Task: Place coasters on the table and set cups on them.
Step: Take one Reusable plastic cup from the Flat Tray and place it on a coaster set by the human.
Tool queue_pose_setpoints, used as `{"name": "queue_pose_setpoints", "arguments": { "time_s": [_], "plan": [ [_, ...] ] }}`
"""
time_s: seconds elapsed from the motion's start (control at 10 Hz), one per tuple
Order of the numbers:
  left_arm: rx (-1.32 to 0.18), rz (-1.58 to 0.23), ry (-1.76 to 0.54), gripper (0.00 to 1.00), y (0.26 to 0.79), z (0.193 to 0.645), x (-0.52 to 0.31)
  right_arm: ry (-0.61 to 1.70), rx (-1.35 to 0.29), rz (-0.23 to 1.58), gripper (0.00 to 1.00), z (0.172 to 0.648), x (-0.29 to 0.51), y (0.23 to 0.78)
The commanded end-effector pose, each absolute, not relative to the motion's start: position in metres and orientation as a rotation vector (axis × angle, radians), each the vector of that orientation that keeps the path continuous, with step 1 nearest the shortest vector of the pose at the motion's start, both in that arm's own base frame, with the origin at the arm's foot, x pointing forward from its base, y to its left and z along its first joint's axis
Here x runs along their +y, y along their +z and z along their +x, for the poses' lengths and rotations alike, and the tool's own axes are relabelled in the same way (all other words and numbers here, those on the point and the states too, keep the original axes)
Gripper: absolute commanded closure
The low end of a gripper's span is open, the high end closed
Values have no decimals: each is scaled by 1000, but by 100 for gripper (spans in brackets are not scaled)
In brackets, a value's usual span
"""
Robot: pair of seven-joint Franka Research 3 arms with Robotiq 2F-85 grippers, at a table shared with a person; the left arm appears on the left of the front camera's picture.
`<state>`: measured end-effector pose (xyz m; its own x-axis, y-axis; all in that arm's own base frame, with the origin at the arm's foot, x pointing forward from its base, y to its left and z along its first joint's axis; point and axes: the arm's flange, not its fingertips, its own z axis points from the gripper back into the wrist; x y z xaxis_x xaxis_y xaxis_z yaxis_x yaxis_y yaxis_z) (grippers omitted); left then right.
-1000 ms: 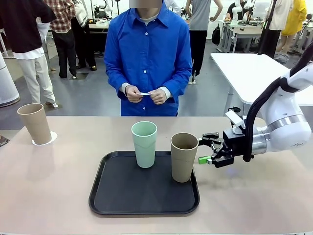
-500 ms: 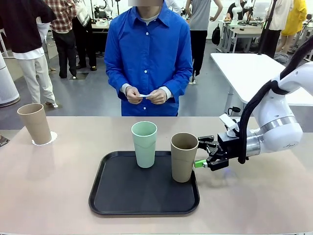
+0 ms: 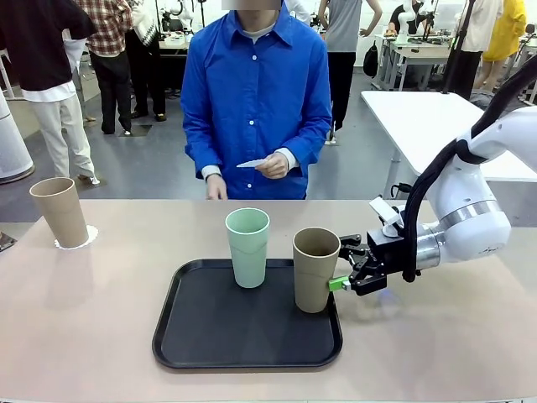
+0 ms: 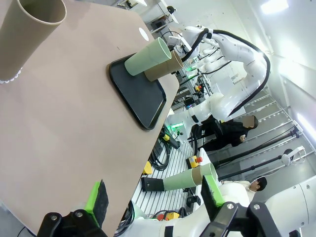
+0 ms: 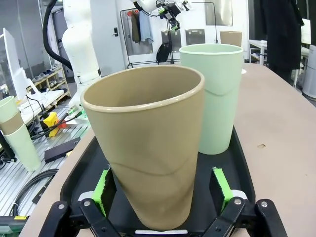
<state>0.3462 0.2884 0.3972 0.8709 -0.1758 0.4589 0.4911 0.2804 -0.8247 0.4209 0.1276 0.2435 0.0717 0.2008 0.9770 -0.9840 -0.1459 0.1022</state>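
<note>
Right gripper (image 3: 343, 264) straddling the tan cup (image 5: 148, 148) on the tray (image 5: 244, 168).
I see its fingers (image 5: 219, 185) spread wide, one either side of the cup's lower body, not clamped. The mint cup (image 5: 215, 94) stands just beyond them. My left gripper (image 4: 153, 197) gapes wide, holding nothing.

Bright even indoor light, wide-angle wrist distortion

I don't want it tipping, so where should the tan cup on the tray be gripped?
Grip the tan cup by its lower wall, from the right: it stands upright, handleless, tapered, the green cup stands at its left, and the right hand straddles it.
</note>
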Motion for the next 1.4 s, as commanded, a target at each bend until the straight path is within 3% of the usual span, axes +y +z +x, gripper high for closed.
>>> {"name": "queue_pose_setpoints", "arguments": {
  "time_s": [0.0, 0.8, 0.9, 1.0, 1.1, 1.2, 1.3],
  "plan": [
    [-303, -1207, -452, 0, 399, 346, 289, 1353, -945, 1194, 0, 427, 140, 238],
    [-303, -1207, -452, 0, 399, 346, 289, 1376, -923, 1254, 0, 427, 164, 231],
    [-303, -1207, -452, 0, 399, 346, 289, 1379, -922, 1268, 35, 427, 163, 229],
    [-303, -1207, -452, 0, 399, 346, 289, 1379, -926, 1273, 56, 427, 162, 229],
    [-303, -1207, -452, 0, 399, 346, 289, 1383, -925, 1269, 92, 428, 162, 229],
    [-303, -1207, -452, 0, 399, 346, 289, 1383, -931, 1266, 100, 427, 162, 229],
    [-303, -1207, -452, 0, 399, 346, 289, 1353, -958, 1255, 100, 426, 160, 232]
  ]
}}
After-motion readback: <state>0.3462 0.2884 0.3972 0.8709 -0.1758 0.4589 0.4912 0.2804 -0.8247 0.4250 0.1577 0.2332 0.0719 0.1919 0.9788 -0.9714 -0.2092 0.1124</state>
